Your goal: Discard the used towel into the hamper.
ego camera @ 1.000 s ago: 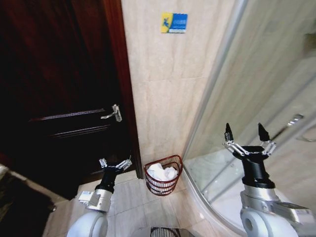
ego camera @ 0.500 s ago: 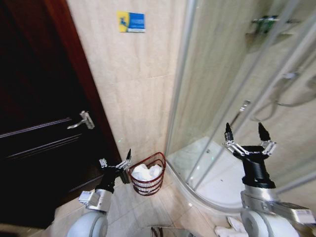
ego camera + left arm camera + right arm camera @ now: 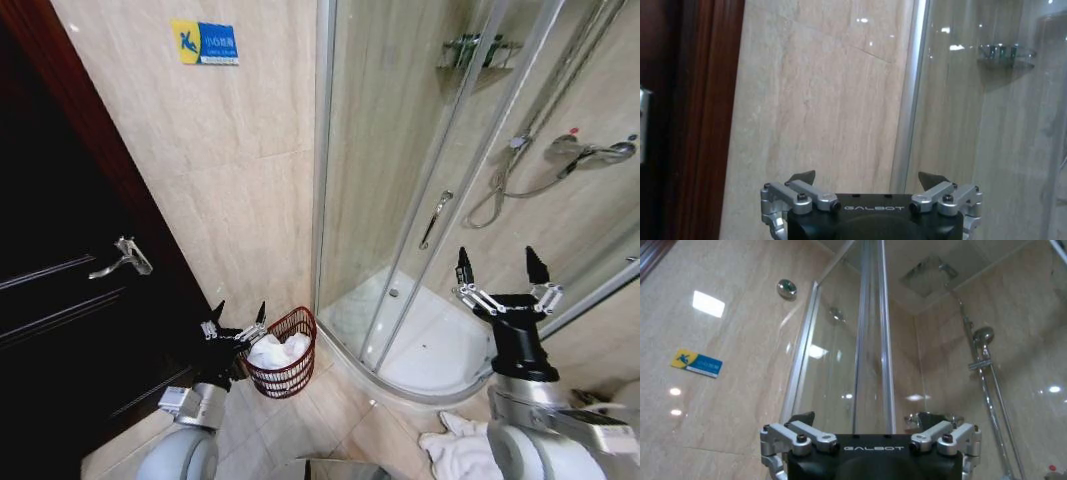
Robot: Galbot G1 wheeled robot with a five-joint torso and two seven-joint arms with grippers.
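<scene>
The hamper (image 3: 287,379), a small reddish-brown wire basket, stands on the tiled floor against the beige wall, between the door and the shower. White cloth (image 3: 275,350) is piled inside it. A crumpled white towel (image 3: 452,449) lies on the floor at the lower right, in front of the shower tray. My left gripper (image 3: 238,312) is open, held up just left of the hamper in the head view, with nothing between its fingers. It faces the wall (image 3: 867,178). My right gripper (image 3: 496,266) is raised and open, empty, pointing toward the shower glass (image 3: 867,418).
A dark wooden door (image 3: 50,320) with a metal handle (image 3: 122,257) fills the left side. A curved glass shower enclosure (image 3: 400,180) with a white tray (image 3: 432,345) takes the right. Tiled floor (image 3: 330,415) lies between the hamper and the tray.
The camera has swung to the right: the door and hamper slid left in the picture, and the shower and the towel on the floor came into view. Both arms hold the same pose.
</scene>
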